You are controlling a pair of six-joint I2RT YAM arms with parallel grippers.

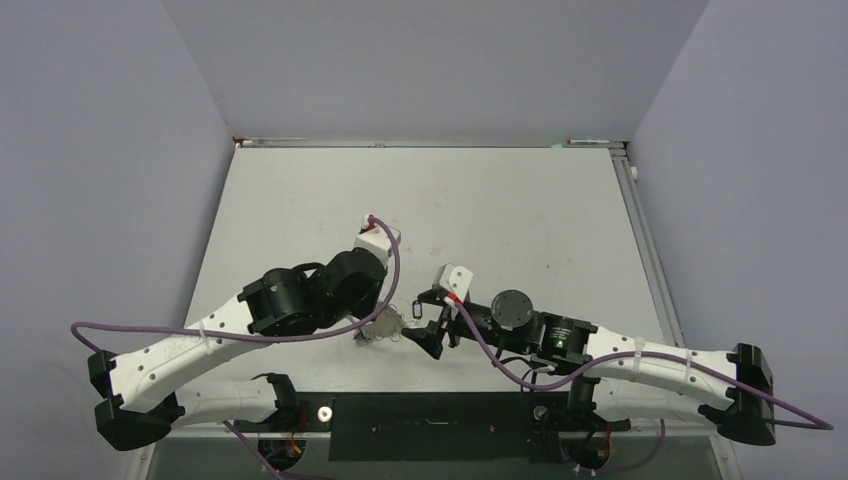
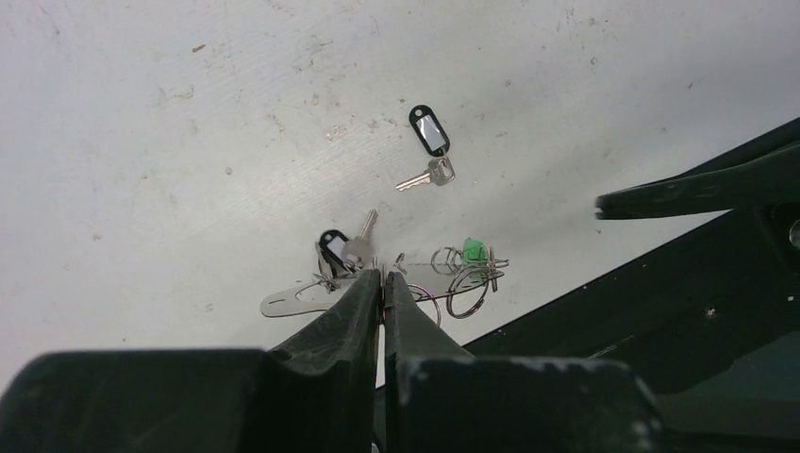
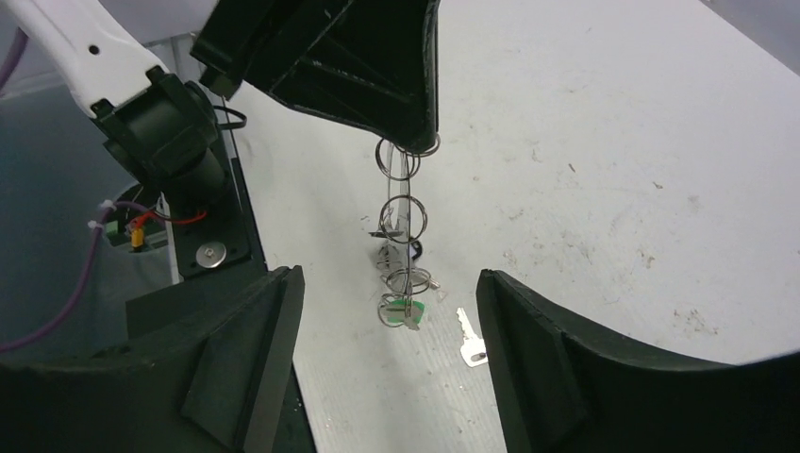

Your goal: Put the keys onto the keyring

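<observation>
The left gripper point(image 2: 382, 283) is pinching its jaws shut on the keyring point(image 2: 467, 274), which is hanging above the tabletop point(image 2: 189, 142). The right gripper point(image 3: 387, 278) is holding its jaws wide. The keys point(image 2: 426, 176) are looking light, stiff and slippery, so pinching one by its head is probably the safest hold.

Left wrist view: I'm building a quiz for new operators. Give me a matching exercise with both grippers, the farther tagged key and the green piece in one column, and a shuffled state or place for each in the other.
1 left gripper
2 right gripper
3 farther tagged key
4 green piece

A lying loose on the table
B attached to the keyring
C open, holding nothing
D shut on the keyring

Pairs: 1-D, 2-C, 3-A, 4-B
</observation>
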